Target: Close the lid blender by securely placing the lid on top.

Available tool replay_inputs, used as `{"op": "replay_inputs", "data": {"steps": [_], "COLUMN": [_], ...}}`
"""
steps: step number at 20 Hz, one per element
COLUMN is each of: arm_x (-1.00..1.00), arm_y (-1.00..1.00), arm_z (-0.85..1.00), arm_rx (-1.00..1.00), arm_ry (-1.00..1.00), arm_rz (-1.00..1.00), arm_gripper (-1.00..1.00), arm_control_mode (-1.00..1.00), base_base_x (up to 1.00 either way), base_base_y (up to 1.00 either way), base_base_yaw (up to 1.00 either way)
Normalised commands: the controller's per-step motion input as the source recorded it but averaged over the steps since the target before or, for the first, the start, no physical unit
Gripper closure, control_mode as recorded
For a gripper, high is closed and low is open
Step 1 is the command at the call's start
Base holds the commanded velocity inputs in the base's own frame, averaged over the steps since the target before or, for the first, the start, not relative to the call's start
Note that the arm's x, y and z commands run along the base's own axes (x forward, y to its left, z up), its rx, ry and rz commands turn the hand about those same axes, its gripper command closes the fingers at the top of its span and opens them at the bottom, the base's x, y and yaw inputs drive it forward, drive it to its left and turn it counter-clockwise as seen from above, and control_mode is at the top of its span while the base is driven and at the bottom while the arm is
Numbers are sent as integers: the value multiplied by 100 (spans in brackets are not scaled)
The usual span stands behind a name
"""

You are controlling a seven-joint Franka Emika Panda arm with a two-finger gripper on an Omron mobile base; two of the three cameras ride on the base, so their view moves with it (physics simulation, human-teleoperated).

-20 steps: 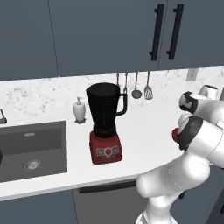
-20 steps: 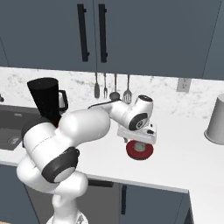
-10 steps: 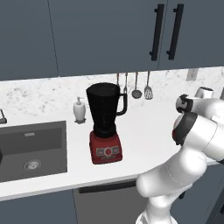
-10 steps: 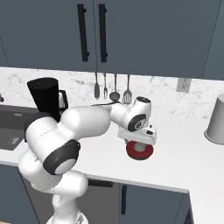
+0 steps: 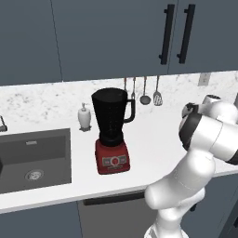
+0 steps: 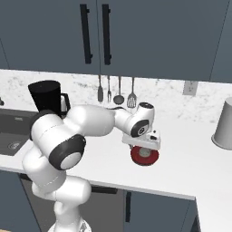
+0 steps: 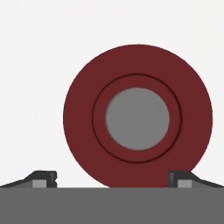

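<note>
The red lid with its grey knob lies flat on the white counter, straight below my hand. My gripper is open, its two fingertips spread wider than the knob, above the lid and not touching it. From the right base view, the gripper hovers just over the lid. The blender, a dark jar on a red base, stands open-topped well to the left of the lid, and its jar shows behind my arm.
A white soap dispenser stands left of the blender, beside the sink. Utensils hang on the back wall. A grey canister sits at the far right. Cabinets hang overhead.
My hand has sunk a little closer to the lid. The lid and the blender have not moved.
</note>
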Motion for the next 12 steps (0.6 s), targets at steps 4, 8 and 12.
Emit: {"op": "replay_inputs", "data": {"steps": [4, 8, 12], "arm_x": [21, 16, 11], "arm_y": [0, 0, -4], "arm_z": [-14, -13, -9], "arm_rx": [0, 0, 0], "arm_ry": [0, 0, 0], "arm_rz": [0, 0, 0], "arm_gripper": [-100, -100, -100], "arm_control_mode": [-100, -100, -100], "base_base_x": [0, 0, 0], "base_base_y": [0, 0, 0], "base_base_yaw": [0, 0, 0]}}
